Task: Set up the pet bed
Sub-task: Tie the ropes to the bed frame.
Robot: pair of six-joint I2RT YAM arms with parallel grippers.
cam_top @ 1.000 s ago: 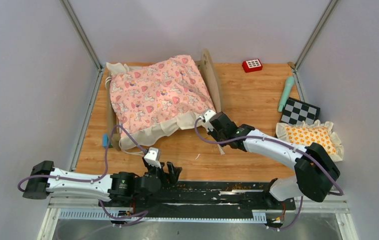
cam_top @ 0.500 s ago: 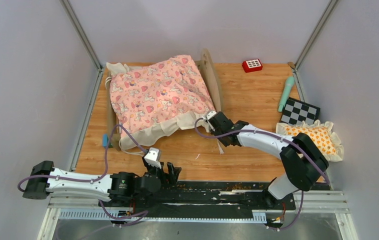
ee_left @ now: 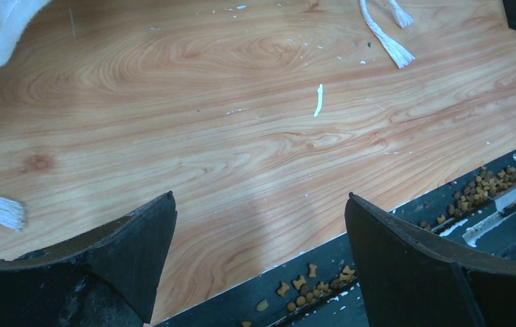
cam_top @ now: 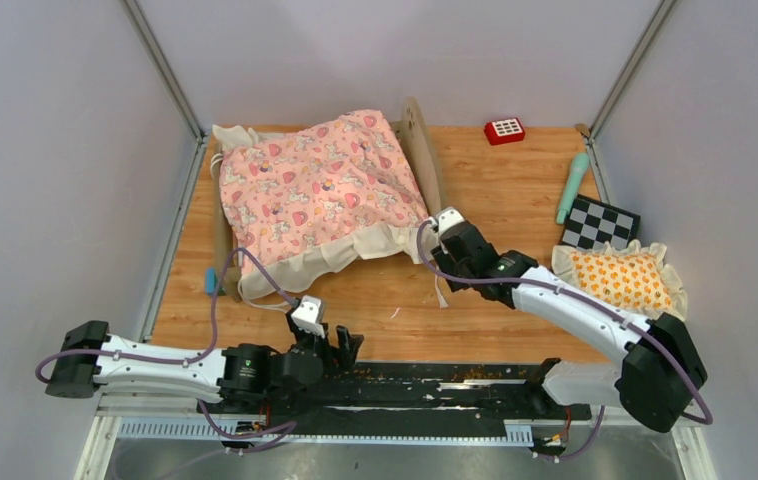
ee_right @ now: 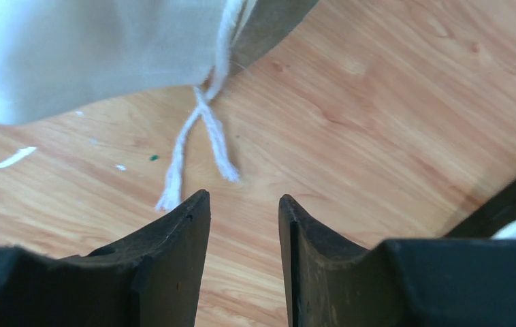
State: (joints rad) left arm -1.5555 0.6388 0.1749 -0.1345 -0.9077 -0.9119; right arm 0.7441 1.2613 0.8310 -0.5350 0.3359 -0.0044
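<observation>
Far-left on the bench [cam_top: 500, 190]: pet bed [cam_top: 255, 150], headboard [cam_top: 423, 150] on its right side, pink quilt [cam_top: 315, 190] spread over it, cream ruffle hanging over the near edge. Bed and quilt lie as they did a second ago.

Right claw [cam_top: 442, 226]: a second ago it sat at the quilt's near-right ruffle corner. It now stands a little further right, just beside the near end of the headboard. Its arm has swung out toward the right wall, elbow now near the front rail. Wrist view: fingers [ee_right: 173, 259] parted by a narrow gap, nothing between them, released. Ruffle edge lies beyond the tips, apart from them. White cord [ee_right: 197, 146] trails from the ruffle onto the wood.

Left claw [cam_top: 343, 338]: no change, low over the near edge of the bench, spread wide, empty. Bare wood below it.

Orange frilled pillow [cam_top: 623, 278]: by the right wall, well apart from the bed. Half a second ago the right arm partly covered it; it is now mostly in view.
</observation>
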